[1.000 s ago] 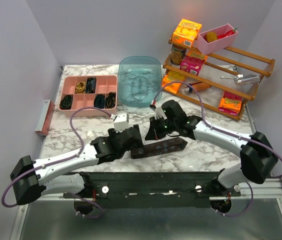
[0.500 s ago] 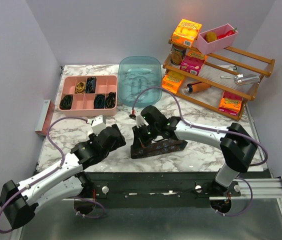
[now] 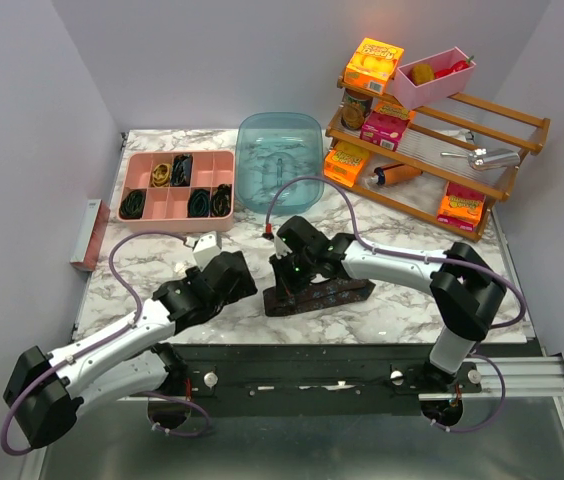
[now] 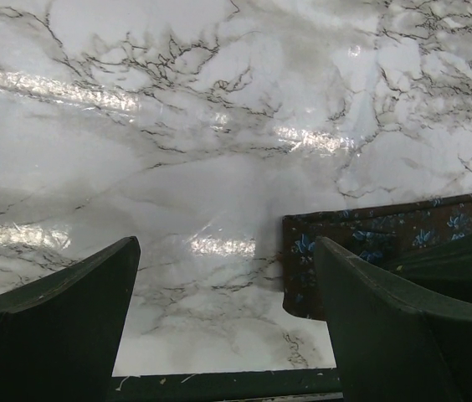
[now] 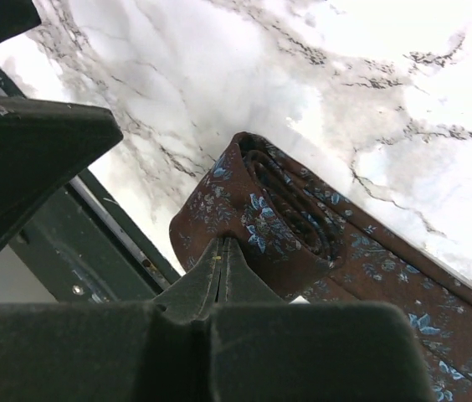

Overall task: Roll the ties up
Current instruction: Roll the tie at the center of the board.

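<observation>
Rolling looked barely begun: the clenched right gripper [image 5: 222,244] pressed at the brown floral tie's [image 3: 337,293] first coil near the table's [image 3: 142,262] front edge; the gaping, empty left gripper [image 4: 223,260] should next grasp it.

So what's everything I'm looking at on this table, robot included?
tie: one, brown with blue flowers, mid-table, one end rolled
tray: one, pink, back left
coils: about five, mostly dark, in the tray
tub: one, see-through teal, beside the tray
rack: one, wooden, back right
boxes: several, orange and pink, on the rack
bin: one, pink, atop the rack
scoop: one, metal, on the rack
table: one, white marble, under everything
left tool: one, dark, open, beside the tie's end
right tool: one, dark, shut, tip at the tie's roll
</observation>
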Controlling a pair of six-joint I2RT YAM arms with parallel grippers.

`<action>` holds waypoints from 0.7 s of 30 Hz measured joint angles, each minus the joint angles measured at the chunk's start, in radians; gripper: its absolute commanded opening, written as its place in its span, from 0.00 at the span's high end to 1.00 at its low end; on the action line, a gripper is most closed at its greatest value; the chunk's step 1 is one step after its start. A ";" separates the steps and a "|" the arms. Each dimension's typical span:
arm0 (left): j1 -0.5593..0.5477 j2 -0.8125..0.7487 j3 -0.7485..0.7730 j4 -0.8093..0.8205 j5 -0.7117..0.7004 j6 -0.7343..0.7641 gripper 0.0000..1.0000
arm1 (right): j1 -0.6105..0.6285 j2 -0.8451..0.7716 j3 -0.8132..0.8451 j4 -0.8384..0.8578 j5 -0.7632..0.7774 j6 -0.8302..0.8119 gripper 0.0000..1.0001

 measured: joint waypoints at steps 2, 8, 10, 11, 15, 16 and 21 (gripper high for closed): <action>0.000 0.007 -0.004 0.015 0.008 0.005 0.06 | 0.000 0.000 0.000 -0.001 0.015 0.000 1.00; 0.000 0.016 -0.048 0.101 0.051 0.016 0.07 | -0.005 0.000 -0.002 -0.002 0.041 -0.006 1.00; 0.000 0.018 -0.070 0.141 0.073 0.016 0.07 | -0.011 -0.002 -0.010 0.000 0.047 -0.009 0.99; 0.000 0.019 -0.080 0.160 0.082 0.016 0.07 | -0.014 -0.006 -0.018 0.000 0.050 -0.010 0.99; 0.000 0.030 -0.123 0.255 0.128 0.010 0.07 | -0.024 -0.020 -0.051 0.000 0.060 -0.014 1.00; 0.000 0.034 -0.134 0.280 0.140 0.005 0.07 | -0.026 -0.023 -0.057 0.000 0.063 -0.014 1.00; 0.000 0.073 -0.186 0.425 0.206 -0.022 0.10 | -0.027 -0.028 -0.072 0.006 0.066 -0.014 1.00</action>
